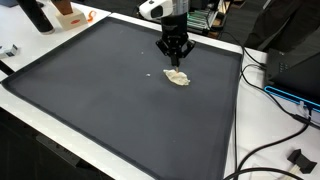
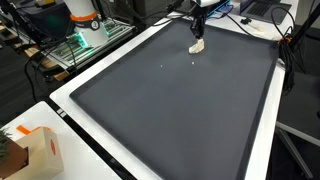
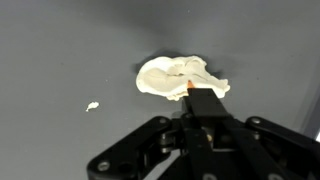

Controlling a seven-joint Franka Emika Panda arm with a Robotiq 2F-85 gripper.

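Observation:
A cream-white crumpled lump point(image 3: 178, 77) lies on the dark mat point(image 1: 90, 90), toward its far side in both exterior views point(image 1: 178, 77) point(image 2: 197, 46). My gripper point(image 3: 190, 92) hangs just above the lump's near edge, fingers closed on something thin; a small orange spot shows at the tip, and I cannot tell what it is. In the exterior views the gripper point(image 1: 175, 62) point(image 2: 200, 27) points straight down, its tip close over the lump. A tiny white crumb point(image 3: 92, 105) rests on the mat a short way from the lump.
The mat covers a white table point(image 1: 40, 110). A cardboard box point(image 2: 38, 150) sits at one corner. Black cables point(image 1: 270, 150) trail off the table beside blue-lit equipment point(image 1: 296, 95). Orange and white items point(image 1: 70, 14) stand beyond the far edge.

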